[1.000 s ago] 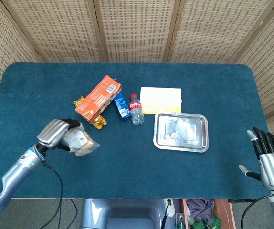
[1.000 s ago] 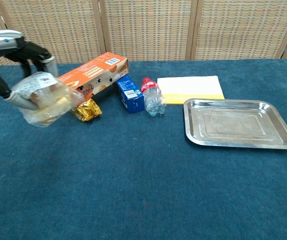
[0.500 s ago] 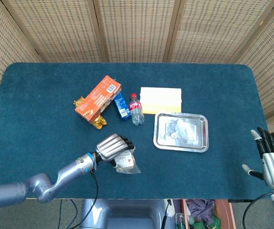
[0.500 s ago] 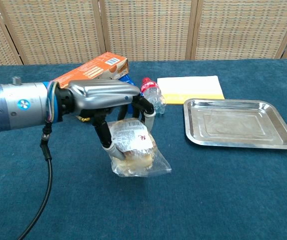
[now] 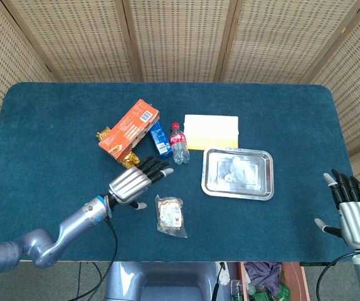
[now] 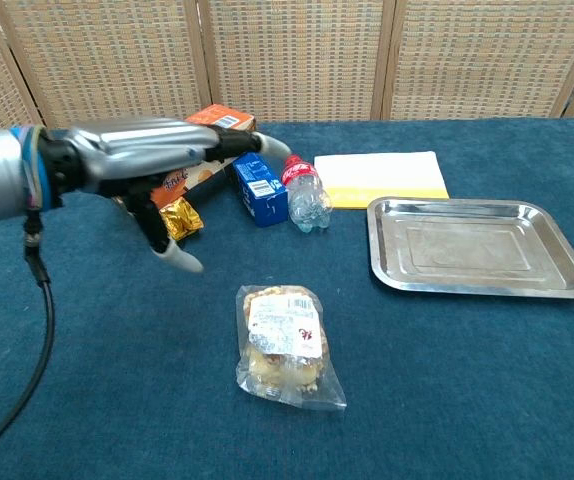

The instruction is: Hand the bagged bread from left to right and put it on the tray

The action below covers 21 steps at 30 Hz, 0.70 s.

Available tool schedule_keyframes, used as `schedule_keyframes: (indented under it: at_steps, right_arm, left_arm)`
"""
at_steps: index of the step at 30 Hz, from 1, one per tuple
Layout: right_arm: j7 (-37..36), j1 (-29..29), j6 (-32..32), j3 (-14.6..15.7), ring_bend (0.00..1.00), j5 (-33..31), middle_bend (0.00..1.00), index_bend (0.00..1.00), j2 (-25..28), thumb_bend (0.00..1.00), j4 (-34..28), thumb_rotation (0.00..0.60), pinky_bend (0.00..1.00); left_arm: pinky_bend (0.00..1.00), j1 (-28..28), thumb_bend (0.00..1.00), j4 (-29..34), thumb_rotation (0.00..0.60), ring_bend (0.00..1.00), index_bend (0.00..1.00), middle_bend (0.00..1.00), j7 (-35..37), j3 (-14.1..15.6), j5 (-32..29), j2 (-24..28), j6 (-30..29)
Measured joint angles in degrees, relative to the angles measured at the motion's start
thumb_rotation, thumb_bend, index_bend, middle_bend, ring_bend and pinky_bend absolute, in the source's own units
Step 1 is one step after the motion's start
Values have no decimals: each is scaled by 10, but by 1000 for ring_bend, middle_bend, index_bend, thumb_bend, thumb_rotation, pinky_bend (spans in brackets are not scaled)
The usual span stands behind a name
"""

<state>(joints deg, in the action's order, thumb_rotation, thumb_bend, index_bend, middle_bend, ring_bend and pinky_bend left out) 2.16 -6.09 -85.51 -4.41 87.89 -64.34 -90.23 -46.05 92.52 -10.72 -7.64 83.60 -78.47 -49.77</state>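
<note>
Head view — left hand [image 5: 133, 182] spread, holding nothing; bagged bread [image 5: 170, 215] flat on the table [image 5: 54, 125] just right of and below it, apart. Tray [image 5: 238, 174] farther right. Right hand [image 5: 352, 216] at the table's near right edge, fingers extended, empty.

Chest view — left hand [image 6: 157, 165] splayed above the cloth; bagged bread [image 6: 285, 345] below-right, white label with red mark, text unreadable. Behind the hand: orange box [image 6: 212, 125], gold packet [image 6: 179, 218], blue carton [image 6: 260, 188], red-capped bottle [image 6: 307, 195], yellow pad [image 6: 382, 178].

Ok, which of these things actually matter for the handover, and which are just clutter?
For the job:
bagged bread
tray
left hand
right hand

Lying about:
orange box
blue carton
bottle
gold packets
yellow pad
</note>
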Motion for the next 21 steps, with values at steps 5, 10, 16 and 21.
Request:
schedule_keyframes:
  at_steps: [5,10,16,21]
  right_arm:
    - [11,-29,30,7,0,36,0,0,-4,0,18,600,0]
    - [13,-80,64,24,0,128,0,0,-6,0,43,600,0]
    - [55,-198,143,35,0,270,0,0,-19,0,57,600,0]
    - [121,-326,268,24,0,339,0,0,-50,0,47,600,0]
  left_arm:
    - [0,64,0,9,600,0,0,0,40,12,2,81,-86]
    - [0,139,0,-2,600,0,0,0,119,26,1,120,-177]
    - [0,245,0,-15,600,0,0,0,165,48,-22,148,-278]
    - [0,291,0,-13,600,0,0,0,182,57,-51,163,-305]
